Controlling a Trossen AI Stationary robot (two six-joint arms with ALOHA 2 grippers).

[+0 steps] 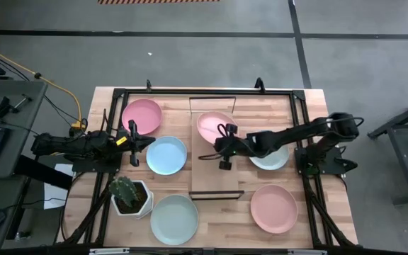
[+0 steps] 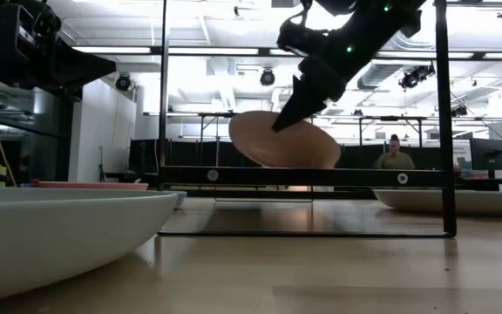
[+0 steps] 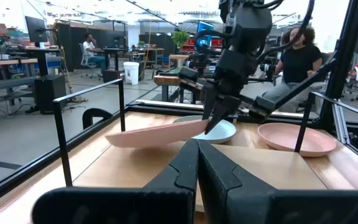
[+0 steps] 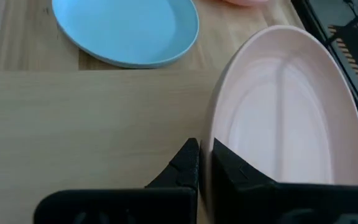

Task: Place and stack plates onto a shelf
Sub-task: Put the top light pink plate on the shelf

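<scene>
My right gripper (image 1: 225, 136) is shut on a pale pink plate (image 1: 212, 125) over the far half of the shelf (image 1: 217, 173), a light-wood board in a black frame. The low view shows the plate (image 2: 281, 141) tilted just above the shelf's frame (image 2: 303, 176); I cannot tell whether its low edge touches. My left gripper (image 1: 134, 142) waits shut at the table's left, between a pink plate (image 1: 142, 115) and a light blue plate (image 1: 166, 155), both flat on the table. The left wrist view looks past its fingers (image 3: 196, 149) at the held plate (image 3: 157, 132). My right gripper (image 4: 205, 149) pinches the pink plate by its rim (image 4: 215, 127), on the side toward the table's front. One finger (image 4: 235, 169) lies on the plate's inner face and the other (image 4: 185, 163) under it. The fingers come slanting down from the right. The plate is tilted.
A mint plate (image 1: 174, 218) and a white cactus pot (image 1: 129, 195) stand near the front left. A salmon plate (image 1: 273, 207) lies front right, another mint plate (image 1: 269, 159) under my right arm. A black frame (image 1: 299, 106) rims the table. People sit in the room beyond (image 3: 300, 59).
</scene>
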